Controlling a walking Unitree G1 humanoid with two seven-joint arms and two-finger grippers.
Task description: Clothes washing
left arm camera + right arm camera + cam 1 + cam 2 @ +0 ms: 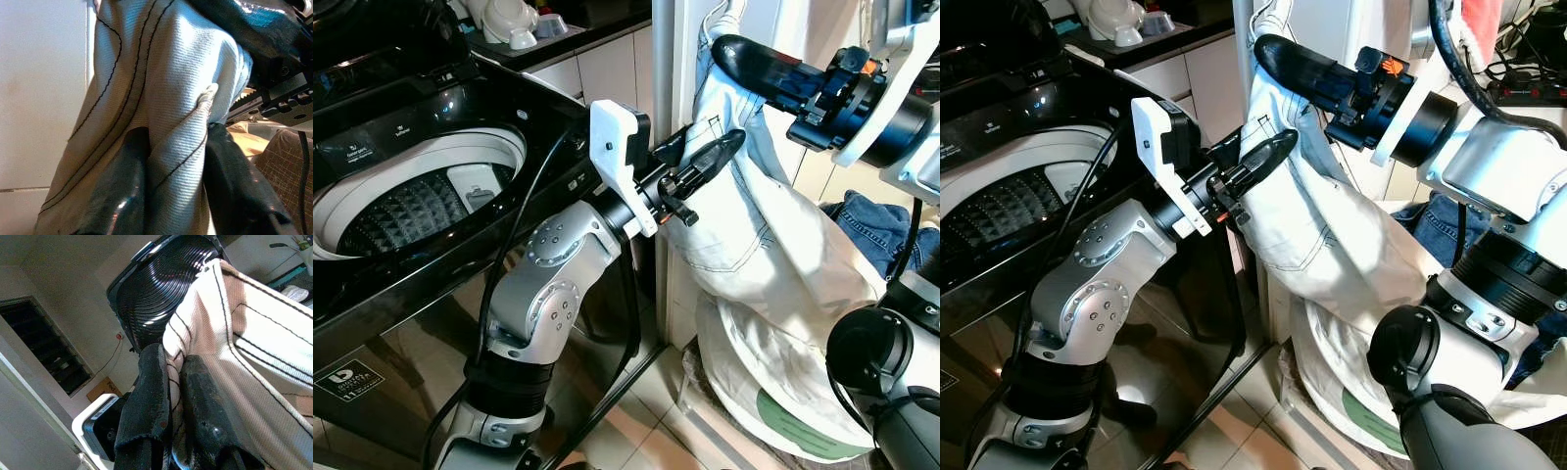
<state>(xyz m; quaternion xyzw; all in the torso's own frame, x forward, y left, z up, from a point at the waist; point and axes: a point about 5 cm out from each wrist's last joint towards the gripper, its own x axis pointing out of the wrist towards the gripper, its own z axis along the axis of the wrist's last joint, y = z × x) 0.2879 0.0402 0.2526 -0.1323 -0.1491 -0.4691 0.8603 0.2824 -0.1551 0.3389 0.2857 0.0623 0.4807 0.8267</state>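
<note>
Both grippers are on the pale white stitched-denim garment [754, 245]: left gripper [705, 162] open around a mid-length fold, right gripper [744, 59] higher, gripping its top; it hangs lengthwise, right of the black top-loading washing machine's open drum [421, 201], nearer the left arm

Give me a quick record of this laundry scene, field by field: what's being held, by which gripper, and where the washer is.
garment: white trousers with dark stitching, lifted off the pile
left gripper: open around trousers, a fold between its fingers
right gripper: shut on trousers, higher up
washing machine: on the robot's left, lid open, drum visible
below: white laundry bag; blue jeans to the right
</note>
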